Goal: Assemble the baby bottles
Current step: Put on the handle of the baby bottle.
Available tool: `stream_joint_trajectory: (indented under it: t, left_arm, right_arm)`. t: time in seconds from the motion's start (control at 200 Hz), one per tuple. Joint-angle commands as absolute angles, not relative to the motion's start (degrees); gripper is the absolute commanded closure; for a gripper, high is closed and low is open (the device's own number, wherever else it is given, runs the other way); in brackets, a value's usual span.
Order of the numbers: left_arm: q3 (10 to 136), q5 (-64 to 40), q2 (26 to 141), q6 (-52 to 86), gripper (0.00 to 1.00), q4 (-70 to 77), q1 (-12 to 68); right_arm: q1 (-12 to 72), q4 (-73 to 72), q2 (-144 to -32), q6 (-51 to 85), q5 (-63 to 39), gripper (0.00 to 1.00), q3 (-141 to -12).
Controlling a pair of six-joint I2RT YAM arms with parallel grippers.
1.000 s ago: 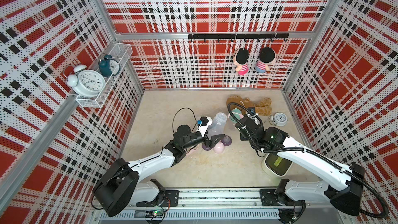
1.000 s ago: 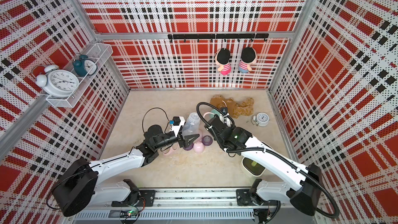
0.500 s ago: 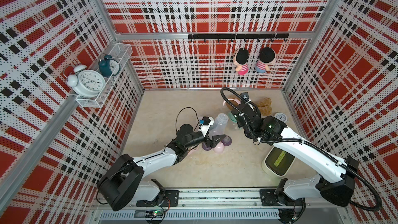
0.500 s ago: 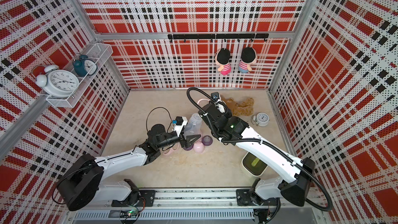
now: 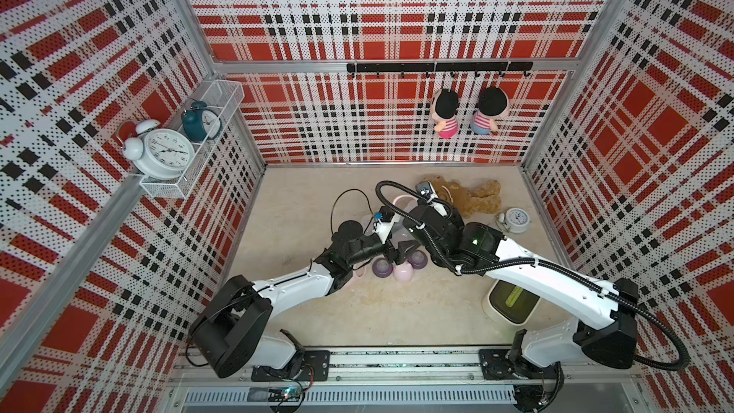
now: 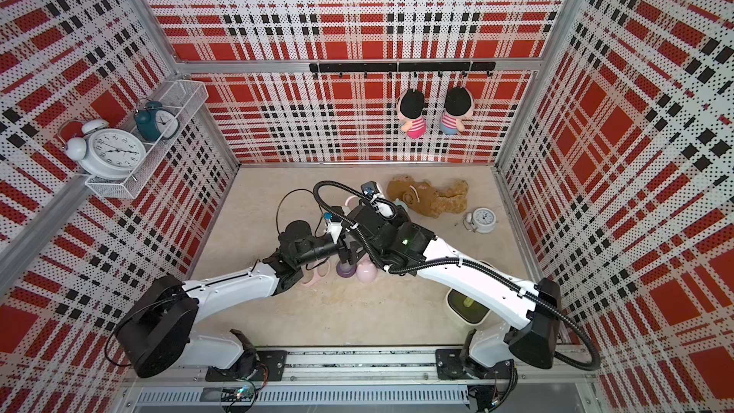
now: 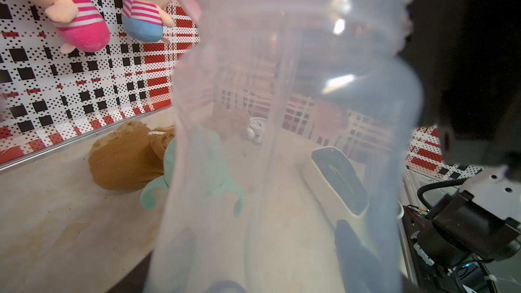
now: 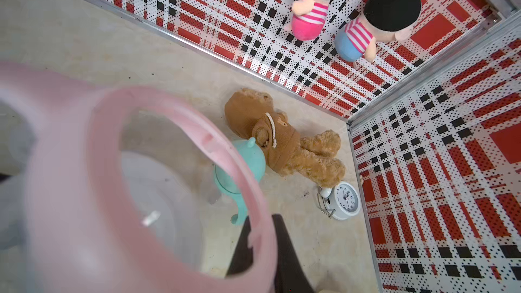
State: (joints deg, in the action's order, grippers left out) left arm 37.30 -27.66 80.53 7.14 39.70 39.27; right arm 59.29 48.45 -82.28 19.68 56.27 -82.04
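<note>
Two parts meet here: a clear plastic bottle body (image 7: 282, 136), near the middle of the beige table (image 5: 317, 200), clamped in the left gripper (image 5: 401, 253), and a curved pink handle ring (image 8: 62, 207) pinched in the closed right gripper (image 8: 259, 243) right over its mouth. I'd keep that ring level and centred, then lower it gently. The bottle looks bare and translucent, no collar or cap on it.

In a top view my left arm (image 5: 294, 286) and right arm (image 5: 556, 278) meet mid-frame, with loose bottle parts (image 5: 403, 274) just below them. The teddy bear (image 5: 472, 200) lies to their upper right, with the small clock (image 5: 516, 221) right of the bear. The bin (image 5: 512, 305) is at lower right, partly under the right arm.
</note>
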Motion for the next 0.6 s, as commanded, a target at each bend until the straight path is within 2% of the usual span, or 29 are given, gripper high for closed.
stream_joint_trajectory:
  t: [0.0,0.346,0.596]
  left_arm:
    - [39.1,-26.9,80.8,7.2,1.0,39.3,39.5]
    - [40.4,-28.2,81.2,8.3,1.0,37.7,38.3]
    - [40.4,-29.1,81.2,9.3,1.0,37.5,37.5]
  right_arm:
    - [60.6,50.3,-83.8,18.9,60.1,1.0,-82.8]
    - [64.6,51.2,-85.2,16.4,67.1,1.0,-81.3]
    - [65.5,51.4,-85.5,14.2,68.5,1.0,-79.9]
